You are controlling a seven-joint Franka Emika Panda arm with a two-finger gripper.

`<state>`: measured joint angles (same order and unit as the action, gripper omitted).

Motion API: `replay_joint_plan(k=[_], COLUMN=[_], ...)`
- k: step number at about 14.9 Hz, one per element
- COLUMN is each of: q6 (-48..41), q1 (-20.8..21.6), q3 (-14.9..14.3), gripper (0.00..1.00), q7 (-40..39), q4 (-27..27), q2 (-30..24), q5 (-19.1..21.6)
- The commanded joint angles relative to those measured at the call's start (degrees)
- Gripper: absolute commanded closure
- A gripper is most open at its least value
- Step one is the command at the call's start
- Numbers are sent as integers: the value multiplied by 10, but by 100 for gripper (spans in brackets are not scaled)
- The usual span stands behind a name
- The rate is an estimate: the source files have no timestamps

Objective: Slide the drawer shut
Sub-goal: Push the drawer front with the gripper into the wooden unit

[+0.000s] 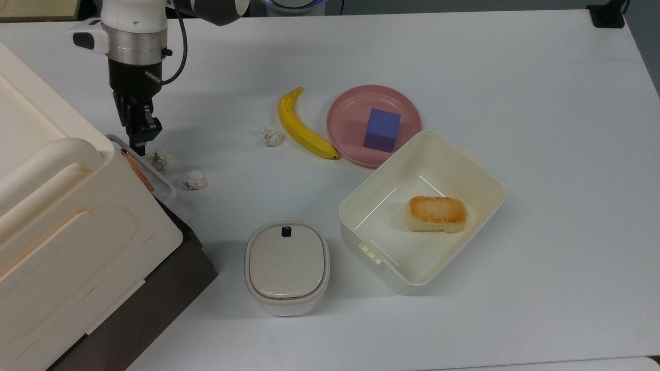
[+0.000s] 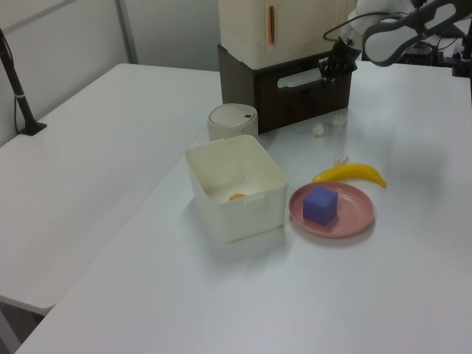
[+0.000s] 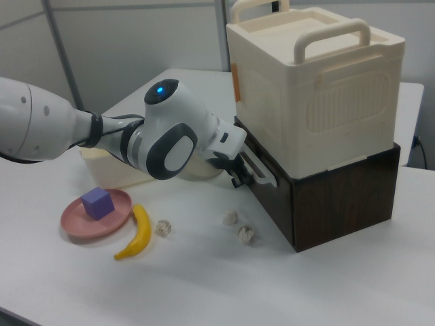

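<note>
Top view: looking almost straight down on the white worktop from fairly close, cream box at lower left of frame, arm entering at upper left. Left view: set farther off and raised, looking along the worktop, pink plate mid-frame, cream box at top centre. Right view: raised and near, facing the cream box at upper right of frame, pink plate at lower left. Shared by all three: cream box, pink plate, banana.
</note>
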<state>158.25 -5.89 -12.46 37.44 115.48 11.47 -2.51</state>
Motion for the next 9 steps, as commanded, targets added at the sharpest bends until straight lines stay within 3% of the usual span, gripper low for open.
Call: replay_joint_plan(k=[1, 6, 9], q6=[32, 24, -66], q1=[3, 3, 10], q3=[-20, -29, -28], gripper=[100, 100, 100], q7=[25, 26, 0], q4=[-10, -10, -19], q2=[10, 5, -15], q5=[-14, -14, -15])
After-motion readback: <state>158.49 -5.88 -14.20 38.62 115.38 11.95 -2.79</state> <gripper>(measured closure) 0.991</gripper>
